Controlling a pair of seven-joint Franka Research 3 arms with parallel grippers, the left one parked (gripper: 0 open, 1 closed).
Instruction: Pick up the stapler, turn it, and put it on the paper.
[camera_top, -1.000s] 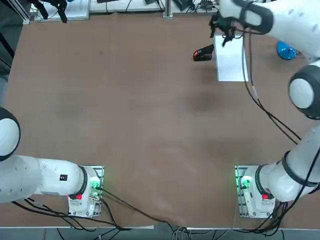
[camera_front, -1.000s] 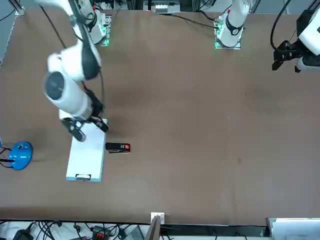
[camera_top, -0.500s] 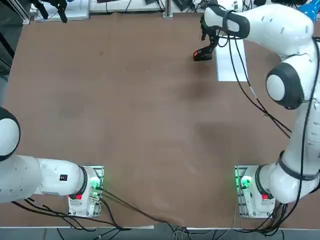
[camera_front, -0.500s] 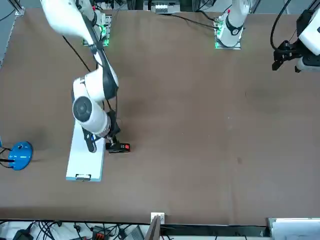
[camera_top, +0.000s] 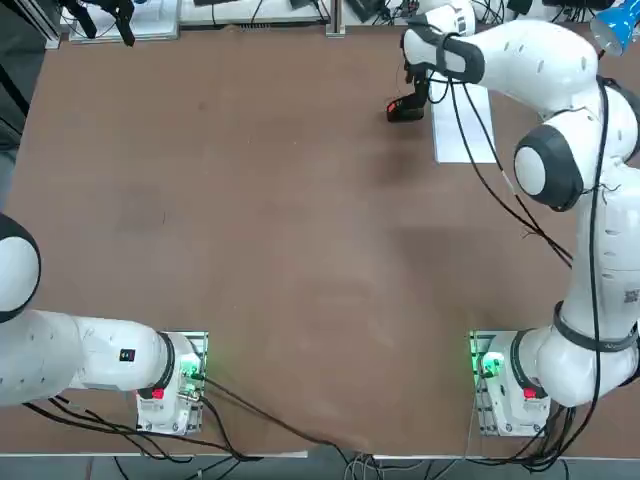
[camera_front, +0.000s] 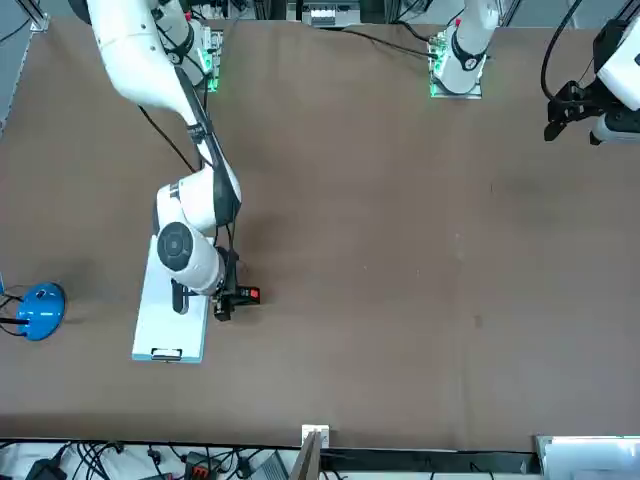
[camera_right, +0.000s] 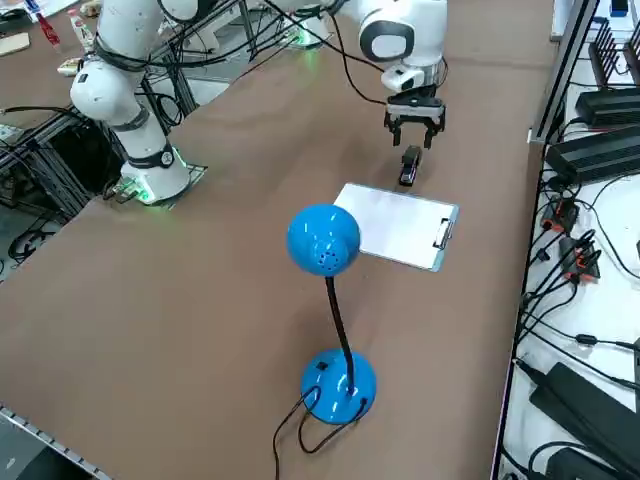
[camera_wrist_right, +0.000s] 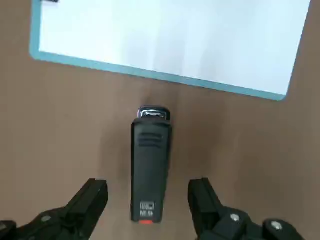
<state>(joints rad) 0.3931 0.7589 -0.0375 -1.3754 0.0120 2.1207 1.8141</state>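
Right gripper (camera_wrist_right: 148, 184): open and empty, above the stapler, table's 1 o'clock seen from the robot.
Stapler (camera_wrist_right: 150, 170): on the table below; probably light, stiff, slightly slick; pinch its long sides mid-body, lest it pivot.
Paper (camera_wrist_right: 175, 40): stapler's 3 o'clock, just beside.

Bare table (camera_wrist_right: 65, 135) flanks the stapler (camera_wrist_right: 151, 170).
The right pincer (camera_wrist_right: 148, 186), above, has room either side; the clipboard (camera_wrist_right: 170, 45) lies just past one end.
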